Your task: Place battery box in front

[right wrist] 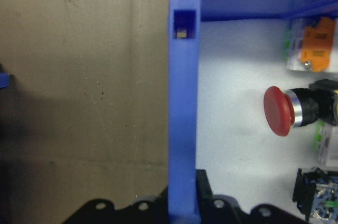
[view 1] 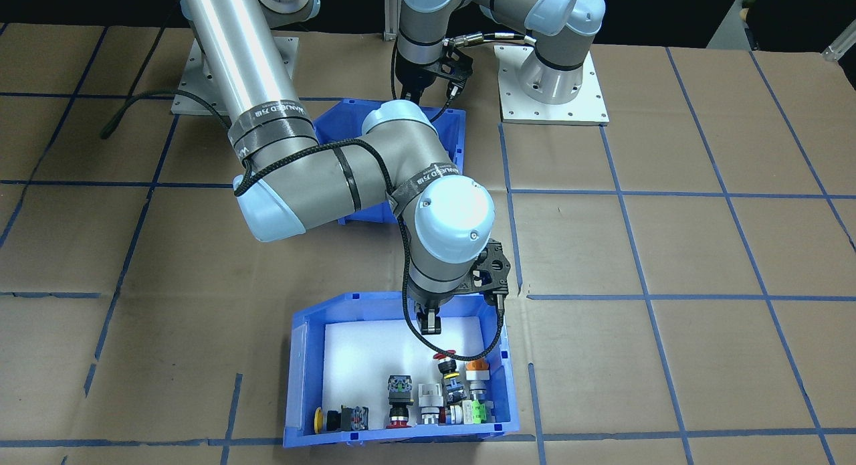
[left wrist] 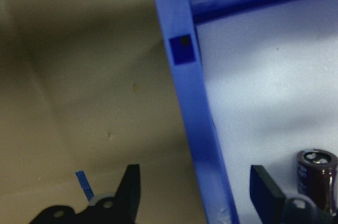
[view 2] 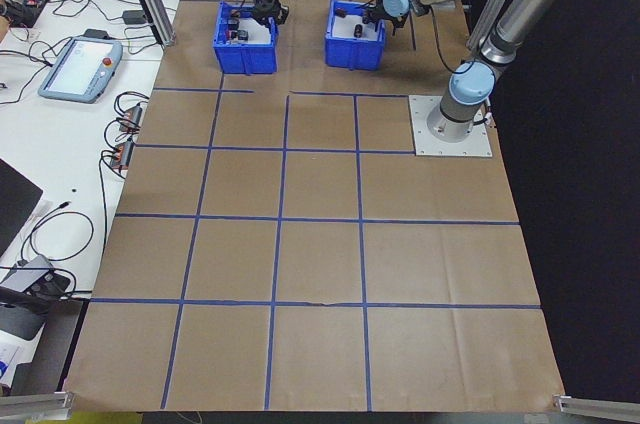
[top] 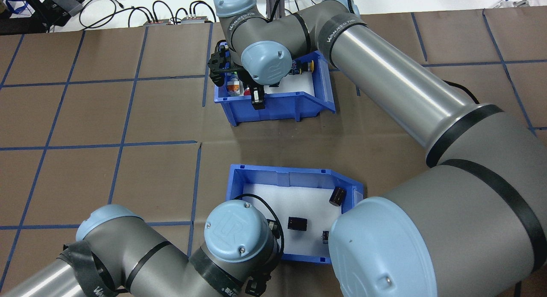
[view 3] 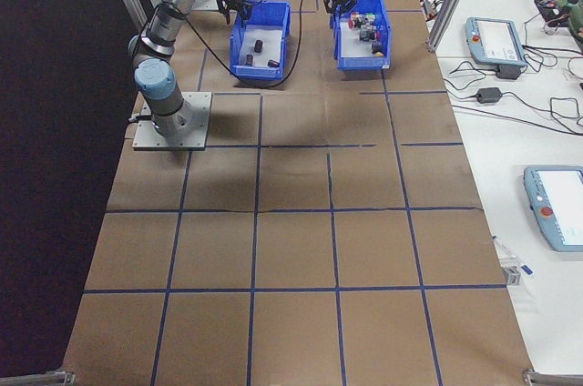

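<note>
The left gripper (left wrist: 193, 197) stood open astride the battery box (top: 273, 177) wall, poised to grab it; that box sat nearest the robot. The right gripper (right wrist: 182, 203) pinched the switch bin (right wrist: 182, 102) wall.

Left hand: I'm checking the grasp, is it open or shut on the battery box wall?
Open. The left hand straddles the battery box wall, with clear gaps on both sides.

Brown table covering (view 2: 320, 244) gridded with blue tape lines (view 2: 283, 224). A white side bench (view 3: 528, 131) holds 2 teach pendants (view 3: 493, 37) and black cables (view 2: 60, 224).
</note>
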`<control>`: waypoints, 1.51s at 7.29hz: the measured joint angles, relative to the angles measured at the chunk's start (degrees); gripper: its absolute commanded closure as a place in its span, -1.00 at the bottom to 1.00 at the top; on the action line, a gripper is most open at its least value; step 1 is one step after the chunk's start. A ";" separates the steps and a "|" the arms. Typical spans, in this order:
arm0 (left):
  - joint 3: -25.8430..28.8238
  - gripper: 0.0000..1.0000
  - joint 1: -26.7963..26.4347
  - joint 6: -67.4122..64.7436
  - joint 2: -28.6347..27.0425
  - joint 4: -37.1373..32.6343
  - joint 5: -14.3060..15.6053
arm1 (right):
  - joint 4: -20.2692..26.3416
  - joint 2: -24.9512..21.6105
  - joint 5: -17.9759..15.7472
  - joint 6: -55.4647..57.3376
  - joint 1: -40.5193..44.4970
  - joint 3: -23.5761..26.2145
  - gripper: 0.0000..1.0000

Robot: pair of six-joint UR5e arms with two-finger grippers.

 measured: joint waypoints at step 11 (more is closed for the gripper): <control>5.83 1.00 25.19 10.13 2.59 0.24 -5.27 | 1.01 -11.06 -3.68 -29.97 -28.80 5.70 0.88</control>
